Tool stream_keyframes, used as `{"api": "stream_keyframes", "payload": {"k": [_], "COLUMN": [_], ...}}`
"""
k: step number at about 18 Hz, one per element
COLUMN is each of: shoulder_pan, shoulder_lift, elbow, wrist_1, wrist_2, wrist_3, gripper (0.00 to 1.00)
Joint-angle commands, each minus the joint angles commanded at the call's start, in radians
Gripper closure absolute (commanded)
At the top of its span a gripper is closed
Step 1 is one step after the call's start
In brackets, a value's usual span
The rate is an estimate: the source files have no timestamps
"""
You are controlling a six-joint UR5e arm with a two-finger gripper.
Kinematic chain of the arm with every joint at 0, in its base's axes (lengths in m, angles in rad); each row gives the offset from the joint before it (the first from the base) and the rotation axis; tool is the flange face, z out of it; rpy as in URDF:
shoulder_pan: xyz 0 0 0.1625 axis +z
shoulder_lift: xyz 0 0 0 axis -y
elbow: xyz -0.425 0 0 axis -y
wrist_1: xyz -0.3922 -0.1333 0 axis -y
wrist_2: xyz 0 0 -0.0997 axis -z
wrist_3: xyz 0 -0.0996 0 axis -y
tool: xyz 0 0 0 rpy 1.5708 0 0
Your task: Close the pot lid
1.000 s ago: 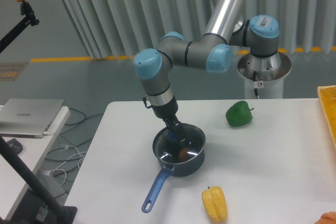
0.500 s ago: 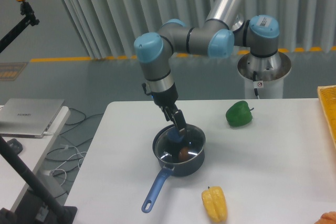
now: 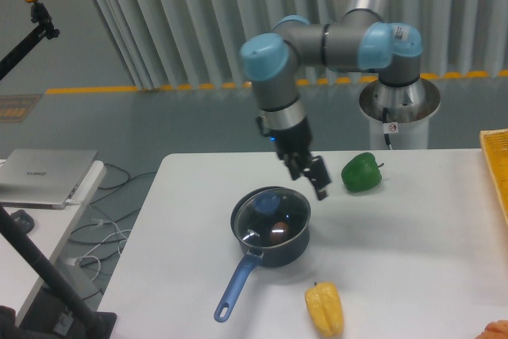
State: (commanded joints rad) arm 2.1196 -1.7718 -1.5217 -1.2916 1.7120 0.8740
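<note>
the lid (image 3: pixel 270 213) sits on the pot (image 3: pixel 271 232), its blue knob up, near the middle of the white table (image 3: pixel 413 260). the gripper (image 3: pixel 313 179), which was down at the knob a second ago, has lifted up and to the right and holds nothing; whether its fingers are parted i cannot tell. a green pepper (image 3: pixel 362 172) and a yellow pepper (image 3: pixel 325 308) lie on the table. a laptop (image 3: pixel 44 176) sits on a side stand at left, before grey curtains (image 3: pixel 175 21).
</note>
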Motion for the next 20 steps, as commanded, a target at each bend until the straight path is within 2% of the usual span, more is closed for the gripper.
{"api": "stream_keyframes", "payload": {"k": [4, 6, 10, 14, 20], "shoulder_pan": [0.13, 0.198, 0.321, 0.379, 0.395], "shoulder_lift": [0.006, 0.006, 0.005, -0.005, -0.044], "elbow": [-0.011, -0.008, -0.006, -0.008, -0.011], "wrist_1": [-0.005, -0.041, -0.063, -0.075, -0.074], "wrist_2": [-0.012, -0.023, -0.078, -0.135, -0.158], "wrist_3": [0.202, 0.317, 0.482, 0.634, 0.649], "gripper": [0.0, 0.0, 0.0, 0.0, 0.0]}}
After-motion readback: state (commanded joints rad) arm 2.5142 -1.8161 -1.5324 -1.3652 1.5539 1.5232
